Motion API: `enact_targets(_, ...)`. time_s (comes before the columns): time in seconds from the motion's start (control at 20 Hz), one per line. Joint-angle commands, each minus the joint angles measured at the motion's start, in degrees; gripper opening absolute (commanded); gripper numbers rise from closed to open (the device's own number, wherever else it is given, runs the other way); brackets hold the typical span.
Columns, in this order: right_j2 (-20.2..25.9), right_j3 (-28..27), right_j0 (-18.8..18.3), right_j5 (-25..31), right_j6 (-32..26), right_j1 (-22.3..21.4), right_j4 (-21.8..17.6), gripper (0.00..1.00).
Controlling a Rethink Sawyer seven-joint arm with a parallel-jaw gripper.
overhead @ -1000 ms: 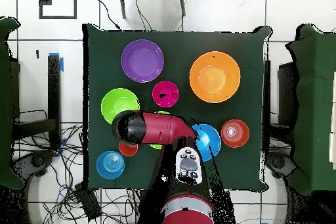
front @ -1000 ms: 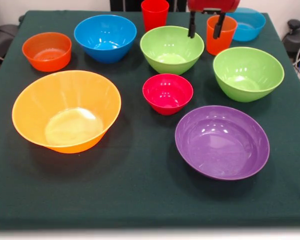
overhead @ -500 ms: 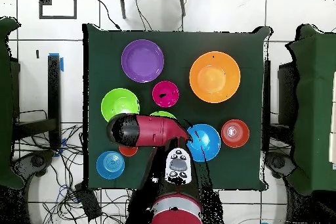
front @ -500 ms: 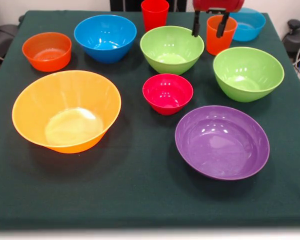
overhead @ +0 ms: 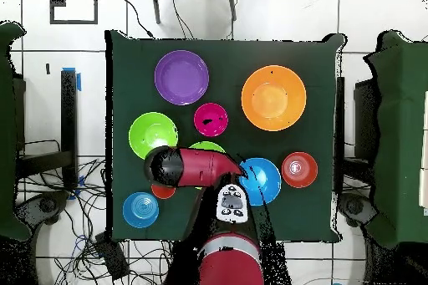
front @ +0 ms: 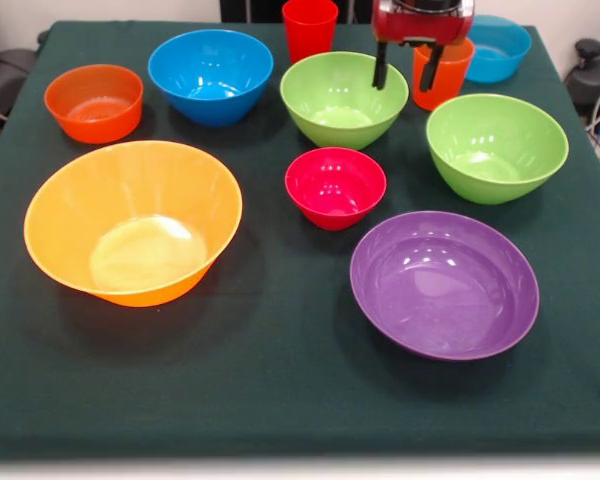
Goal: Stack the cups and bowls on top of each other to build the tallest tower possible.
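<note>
I see the gripper (front: 407,68) hanging with its two black fingers spread apart and empty, at the far side of the table (front: 280,380), between the farther lime green bowl (front: 343,98) and the orange cup (front: 446,68), the right finger in front of that cup. The red cup (front: 309,27) stands behind the green bowl; nothing is stacked, and every bowl sits apart on the cloth. I can read no brand, label or writing anywhere.

From overhead my arm (overhead: 188,167) hides most of 1 lime green bowl (overhead: 206,145) and the orange cup (overhead: 163,190).
</note>
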Motion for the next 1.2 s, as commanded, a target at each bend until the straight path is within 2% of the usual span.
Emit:
enact_targets(0.05,3.8,-2.4,0.6,-3.6,8.4,4.0,0.3,1.0)
enact_targets(0.35,1.7,-4.6,2.8,-2.7,8.8,5.1,0.0,1.0)
enact_targets(1.2,3.2,-4.0,1.4,-5.1,9.0,6.9,0.5,1.0)
